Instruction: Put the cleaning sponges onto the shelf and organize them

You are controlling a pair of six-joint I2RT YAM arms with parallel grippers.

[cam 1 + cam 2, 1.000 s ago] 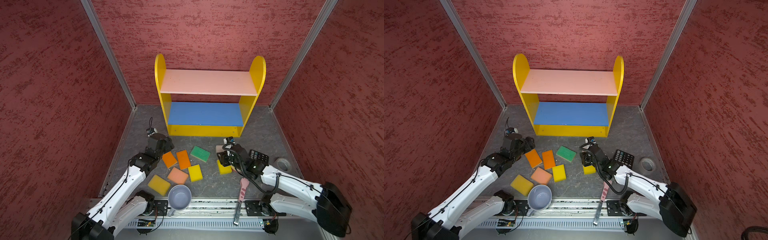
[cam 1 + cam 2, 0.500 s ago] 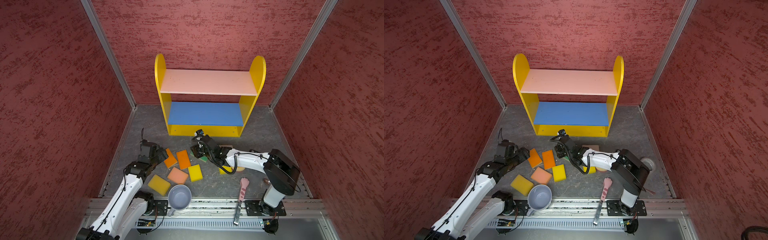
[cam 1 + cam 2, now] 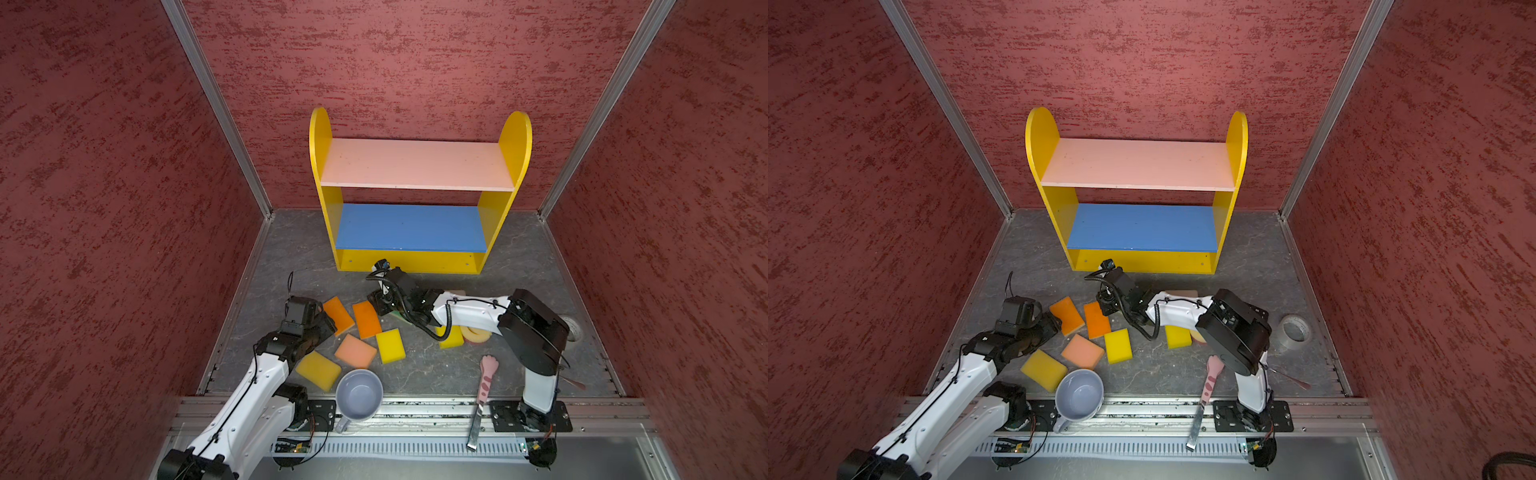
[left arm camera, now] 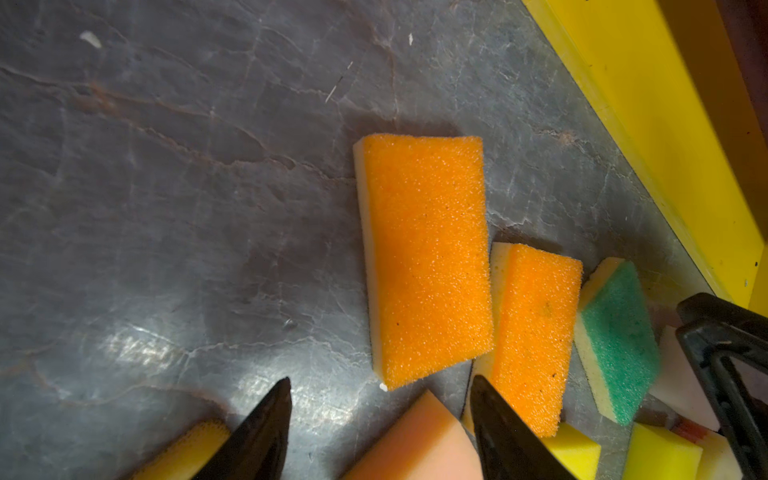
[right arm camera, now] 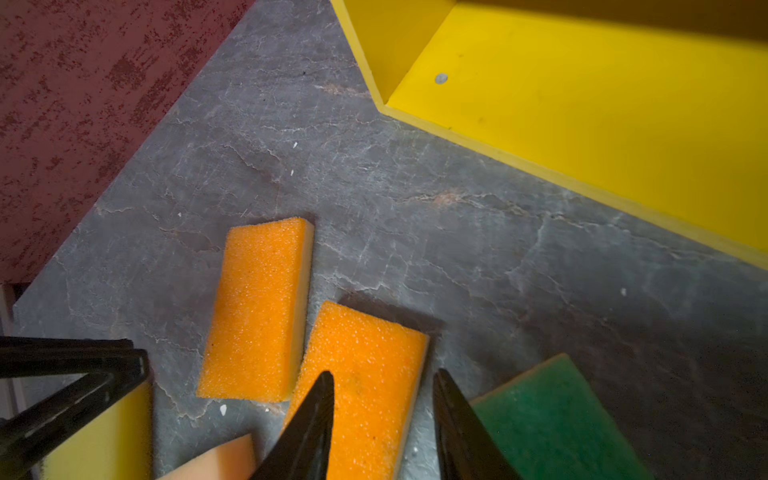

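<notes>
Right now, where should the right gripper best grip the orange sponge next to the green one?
Probably its two long sides, near the middle, from straight above. The orange sponge lies flat, so only its edges offer hold; the green sponge lies close, so the right gripper needs care.

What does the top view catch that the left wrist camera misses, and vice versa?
Only in a top view: the pink board and blue board of the shelf, the mug and the cat-paw tool. Only in the left wrist view: the pale lower layer of the orange sponges and the whole face of the green sponge, mostly under the right arm from above. Both show the orange sponges, the peach sponge and the shelf's yellow base.
</notes>
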